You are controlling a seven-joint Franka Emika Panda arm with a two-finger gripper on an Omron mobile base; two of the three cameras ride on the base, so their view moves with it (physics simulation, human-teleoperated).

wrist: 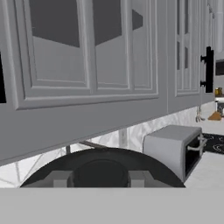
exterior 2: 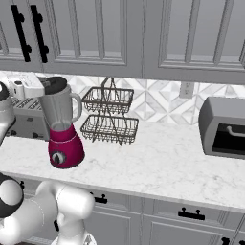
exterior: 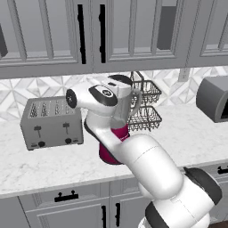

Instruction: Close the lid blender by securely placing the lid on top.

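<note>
The blender [exterior 2: 61, 129] stands on the white counter [exterior 2: 167, 158], between the silver toaster [exterior: 51, 122] and the wire basket rack [exterior 2: 110, 117]. Its magenta base looks heavy and steady, and the clear jar looks stiff and smooth. The lid [exterior 2: 55, 84] is a small, flat, dark cap that is held in the gripper, not yet on the jar rim; I judge it light and rigid, best taken by the raised knob in its middle. In the hand view the gripper [wrist: 101, 178] is directly at the lid, one finger pad [wrist: 59, 178] on each side, and the fingers hold it.
</note>
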